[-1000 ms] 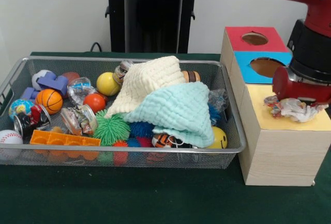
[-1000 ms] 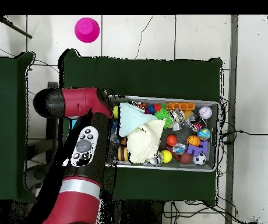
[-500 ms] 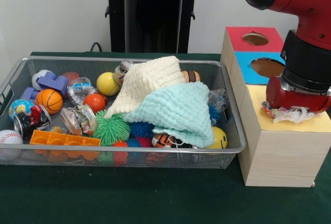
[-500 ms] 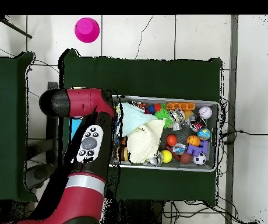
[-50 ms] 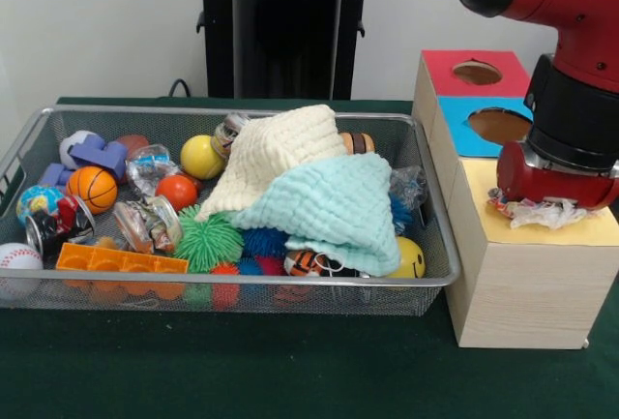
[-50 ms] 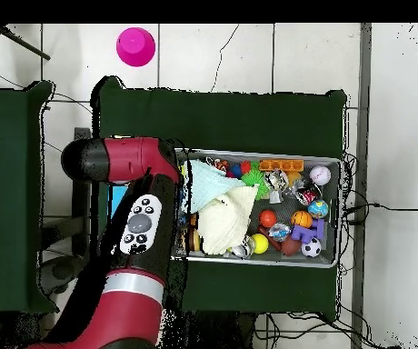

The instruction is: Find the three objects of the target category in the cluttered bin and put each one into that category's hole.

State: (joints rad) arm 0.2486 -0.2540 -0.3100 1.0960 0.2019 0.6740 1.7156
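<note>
Front view lets us see the hand (image 5: 542, 208) low over the box's yellow top (image 5: 503, 228), crumpled wrapper (image 5: 546, 214) beneath it; grip unclear. Overhead, the arm (image 6: 144, 227) hides that box beside the bin (image 6: 333, 164).

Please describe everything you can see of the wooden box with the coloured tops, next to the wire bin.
The box stands upright on the green cloth, close beside the bin; whether they touch is unclear. Its sides look like pale wood grain. The top has three coloured sections: yellow nearest, blue in the middle, red farthest. The blue and red sections each show a round hole; the yellow section's middle is hidden under the arm's end and a crinkly wrapper beneath it.
</note>
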